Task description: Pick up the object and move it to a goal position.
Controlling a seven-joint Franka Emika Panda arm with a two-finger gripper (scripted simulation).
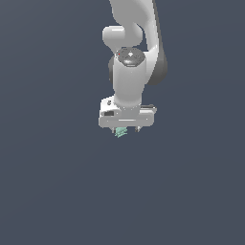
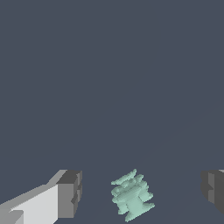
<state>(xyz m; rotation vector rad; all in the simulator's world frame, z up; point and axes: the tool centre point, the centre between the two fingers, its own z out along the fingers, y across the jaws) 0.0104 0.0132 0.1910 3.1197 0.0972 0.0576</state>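
**Pincer open around the green chunk**

In the exterior view, the white arm (image 1: 128,72) hung down the upper middle of the frame, and the pincer (image 1: 125,129) sat near the centre. The mint-green chunk (image 1: 121,132) showed just beneath it, between the fingertips.

In the wrist view, the fingers (image 2: 69,194) stood wide apart, with the chunk (image 2: 131,197) lying between them, touching neither. The pincer gripped nothing.
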